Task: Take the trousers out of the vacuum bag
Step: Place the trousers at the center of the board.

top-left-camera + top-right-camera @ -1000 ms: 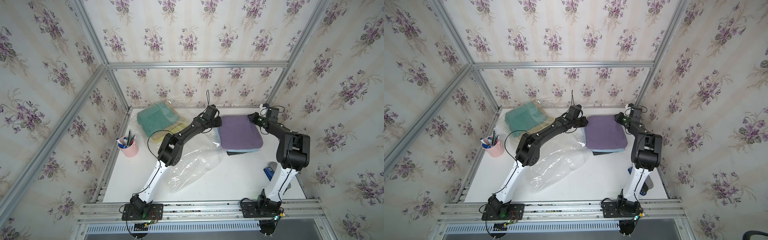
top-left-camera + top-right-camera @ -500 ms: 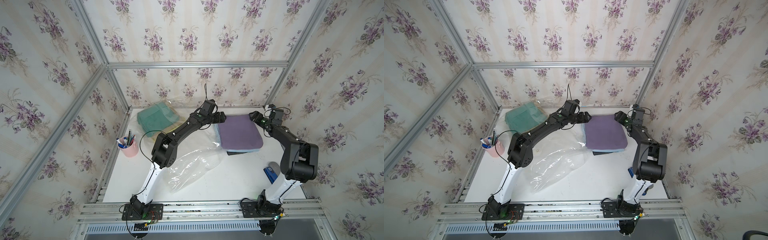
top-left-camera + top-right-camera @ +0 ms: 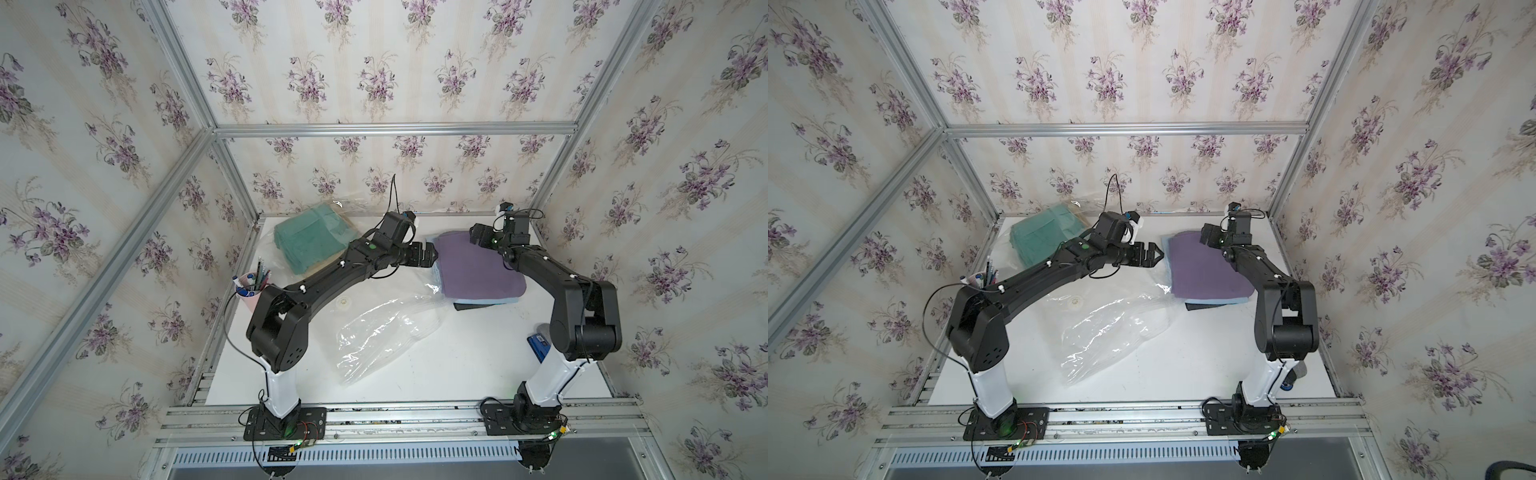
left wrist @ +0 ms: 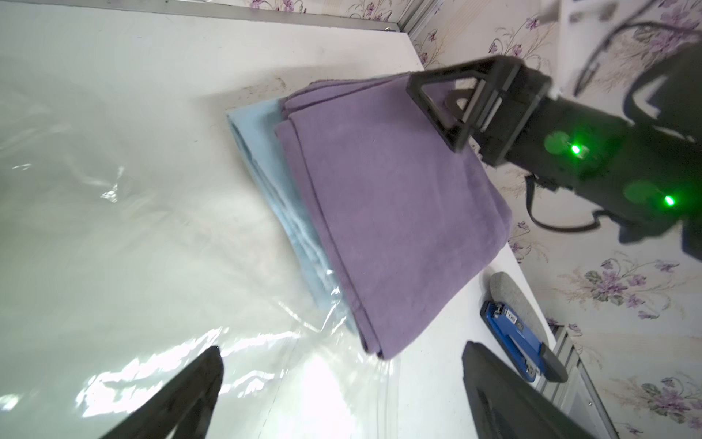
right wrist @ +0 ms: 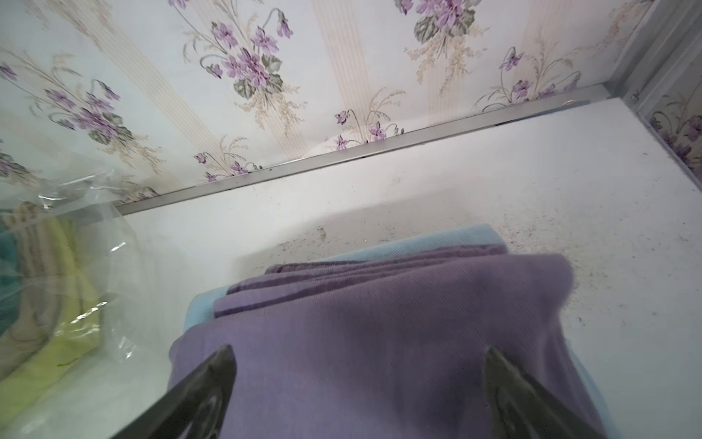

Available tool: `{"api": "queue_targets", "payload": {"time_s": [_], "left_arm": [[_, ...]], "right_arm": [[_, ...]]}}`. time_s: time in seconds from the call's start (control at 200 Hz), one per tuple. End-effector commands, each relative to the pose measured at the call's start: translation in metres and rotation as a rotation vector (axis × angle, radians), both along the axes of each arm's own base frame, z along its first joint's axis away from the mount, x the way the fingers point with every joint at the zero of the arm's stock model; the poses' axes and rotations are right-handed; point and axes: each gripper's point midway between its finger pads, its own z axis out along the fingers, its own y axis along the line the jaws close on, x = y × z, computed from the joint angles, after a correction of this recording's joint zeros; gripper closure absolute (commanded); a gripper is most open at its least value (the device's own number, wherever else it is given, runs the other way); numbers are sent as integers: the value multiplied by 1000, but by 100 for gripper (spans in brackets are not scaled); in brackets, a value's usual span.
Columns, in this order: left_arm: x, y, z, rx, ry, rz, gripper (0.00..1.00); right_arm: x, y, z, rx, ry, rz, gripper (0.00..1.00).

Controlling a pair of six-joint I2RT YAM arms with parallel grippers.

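Purple trousers (image 3: 478, 270) lie folded on top of light blue trousers (image 3: 490, 300) and dark grey ones (image 3: 469, 307) at the table's right, outside the vacuum bag (image 3: 382, 332). The crinkly clear bag runs from the back left to the middle. Teal green trousers (image 3: 311, 241) lie inside its far end, with yellow (image 5: 64, 334) and khaki (image 5: 22, 342) ones beside them. My left gripper (image 3: 430, 259) is open just off the stack's left edge, over the plastic (image 4: 114, 228). My right gripper (image 3: 478, 237) hangs open above the purple trousers' (image 5: 380, 334) far corner, holding nothing.
A pink cup of pens (image 3: 251, 289) stands at the left edge. A blue stapler (image 3: 538, 345) lies by the right arm's base. The bag's white valve (image 3: 344, 302) sits near the left arm. The flowered walls close in on three sides.
Both grippers have opened and let go of the purple trousers, which now rest on the stack. The left gripper has drawn back to the left, and the right gripper has lifted off the far corner.
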Motion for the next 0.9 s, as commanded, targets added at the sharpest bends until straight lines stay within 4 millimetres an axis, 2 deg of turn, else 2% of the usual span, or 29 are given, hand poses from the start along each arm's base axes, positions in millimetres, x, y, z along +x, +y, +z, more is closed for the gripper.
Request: {"api": "queue_targets", "payload": {"time_s": [0.0, 0.145, 0.275, 0.485, 0.59, 0.769, 0.894], "left_arm": [[-15, 22, 1, 66, -46, 12, 0], [-41, 42, -5, 91, -34, 23, 0], [-53, 57, -15, 117, -21, 49, 0], [-62, 66, -16, 126, -23, 60, 0], [-64, 68, -6, 122, -40, 57, 0], [-70, 77, -4, 203, -62, 47, 0], [-77, 89, -8, 267, -77, 47, 0]], "right_arm": [[4, -6, -32, -96, 91, -20, 0], [3, -6, -70, -142, 164, -30, 0], [-3, -8, -98, -178, 229, -48, 0], [-1, -3, -93, -201, 243, -29, 0], [-2, 7, -73, -172, 199, 7, 0], [-9, 23, -6, -85, 74, 40, 0], [-29, 35, 36, 13, -16, 59, 1]]}}
